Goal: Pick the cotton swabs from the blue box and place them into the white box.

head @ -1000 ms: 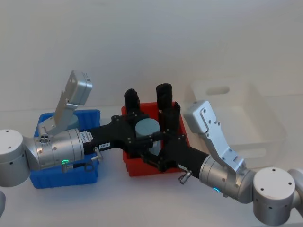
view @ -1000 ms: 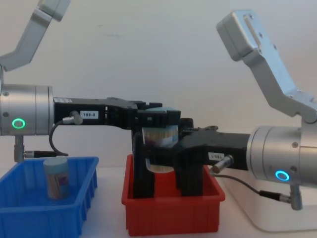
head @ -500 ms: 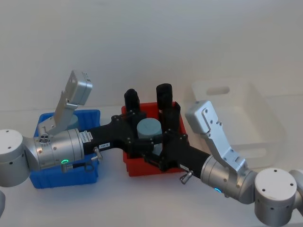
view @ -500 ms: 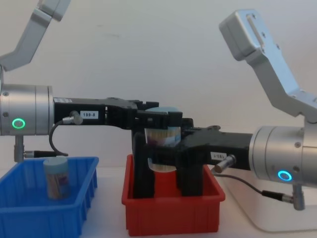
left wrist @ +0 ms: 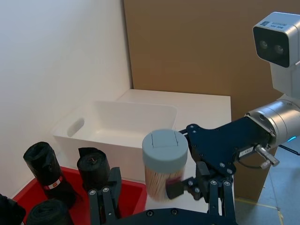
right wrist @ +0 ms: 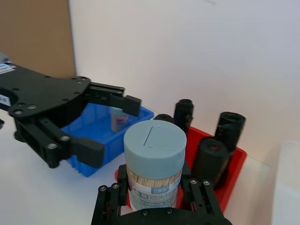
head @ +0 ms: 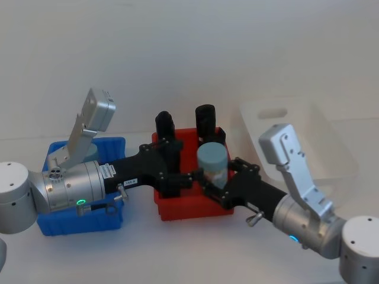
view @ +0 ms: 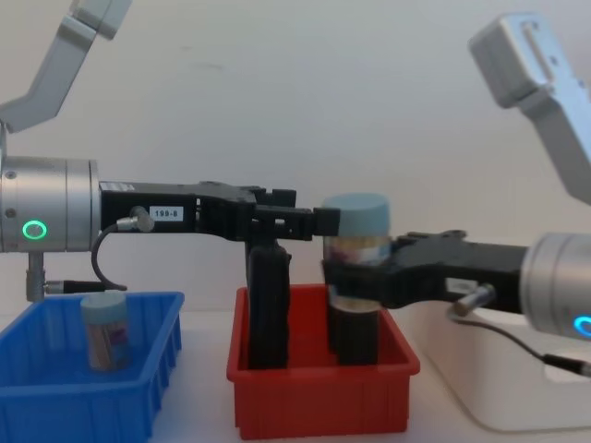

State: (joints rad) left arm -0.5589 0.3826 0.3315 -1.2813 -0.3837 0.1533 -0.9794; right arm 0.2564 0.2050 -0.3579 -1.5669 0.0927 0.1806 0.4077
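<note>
Blue ribbed plastic box [view: 55, 388] holds one clear, blue-lidded tub of cotton swabs [view: 103, 329], well left of both grippers. The left gripper [view: 300, 216] has its fingers spread and empty, just left of a second tub [view: 356, 242], which the right gripper [view: 355, 281] clamps upright by its lower half. The chest view shows this tub above the red plastic bin [view: 319, 406]; the head view adds the large white plastic box [head: 308, 142] at the right gripper's right

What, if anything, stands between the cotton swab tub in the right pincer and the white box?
Nothing visible does. The right pincer holds the cotton swab tub above the red bin; the tall black objects stand beyond it, and toward the white box lies only the pincer's own arm.
</note>
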